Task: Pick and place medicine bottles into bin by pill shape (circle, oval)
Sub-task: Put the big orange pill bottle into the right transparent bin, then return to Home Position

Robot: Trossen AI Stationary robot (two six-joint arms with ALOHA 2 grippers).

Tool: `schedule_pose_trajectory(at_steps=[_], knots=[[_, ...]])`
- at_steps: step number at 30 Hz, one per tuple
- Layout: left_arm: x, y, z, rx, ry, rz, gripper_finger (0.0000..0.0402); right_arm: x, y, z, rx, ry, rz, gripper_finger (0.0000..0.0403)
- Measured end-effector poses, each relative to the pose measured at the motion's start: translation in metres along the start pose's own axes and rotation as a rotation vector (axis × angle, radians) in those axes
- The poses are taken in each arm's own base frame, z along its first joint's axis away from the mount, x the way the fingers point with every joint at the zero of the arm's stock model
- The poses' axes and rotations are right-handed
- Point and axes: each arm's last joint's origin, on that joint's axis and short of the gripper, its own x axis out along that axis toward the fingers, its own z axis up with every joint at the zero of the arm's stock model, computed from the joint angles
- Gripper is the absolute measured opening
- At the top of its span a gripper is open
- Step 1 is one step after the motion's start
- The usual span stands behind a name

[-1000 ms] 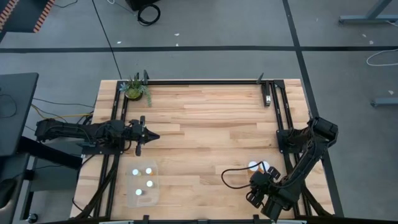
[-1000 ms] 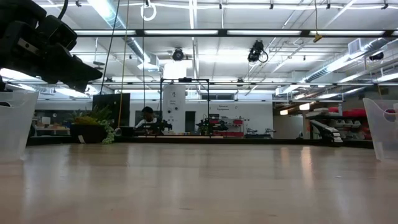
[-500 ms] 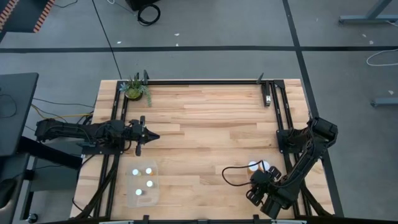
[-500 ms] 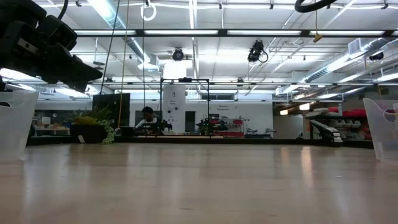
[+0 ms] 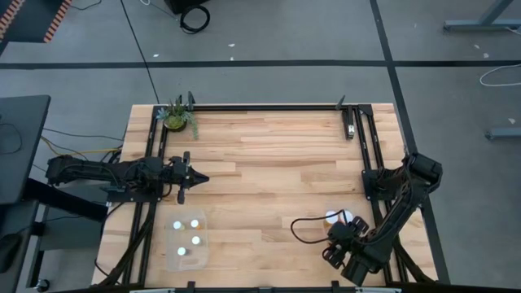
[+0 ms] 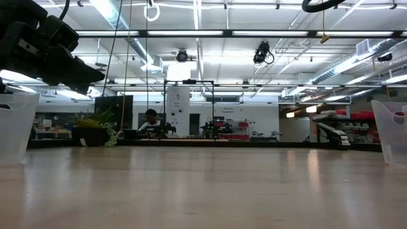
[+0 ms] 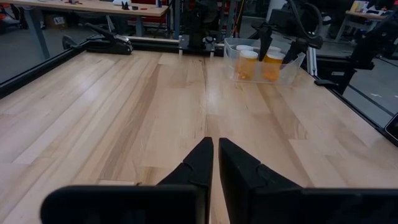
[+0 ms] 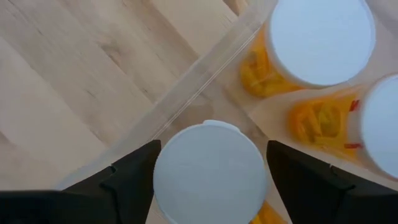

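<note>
My right gripper (image 8: pixel 211 149) hangs over the clear right bin (image 8: pixel 186 81) near the table's near right corner (image 5: pixel 339 221), part open around an orange medicine bottle with a white cap (image 8: pixel 208 171). Two more orange bottles (image 8: pixel 320 37) (image 8: pixel 379 124) stand upright in that bin. My left gripper (image 5: pixel 192 177) is shut and empty above the table's left side, and shows the same in its wrist view (image 7: pixel 214 152). Four white-capped bottles (image 5: pixel 194 239) stand in the clear left bin (image 5: pixel 172 236). My right gripper has the bottle's white cap (image 8: pixel 163 177) between its two open fingers, one on each side of the round rim. The fingers come from above, pointing down. The bottle stands below them, in the bin; its orange body mostly hides under the cap.
A green potted plant (image 5: pixel 176 116) stands at the far left corner. Black frame rails (image 5: pixel 269 107) run along the table's far edge and both sides. A cable loop (image 5: pixel 303 229) lies left of the right bin. Bare wood lies between the two bins.
A dark loop of cable has come into the top right of the low view. Neither gripper nor any bottle has visibly moved.
</note>
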Motion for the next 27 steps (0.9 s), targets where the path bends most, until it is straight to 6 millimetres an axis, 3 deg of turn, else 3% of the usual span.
schedule_pose_trajectory(at_steps=[12, 27], knots=[[0.000, 0.000, 0.000, 0.000, 0.000, 0.000, 0.0031, -0.029, -0.010, 0.015, 0.046, -0.053, 0.105, 0.0299], [0.000, 0.000, 0.000, 0.000, 0.000, 0.000, 0.0026, -0.073, -0.033, 0.057, -0.031, -0.433, 0.268, 0.0293]])
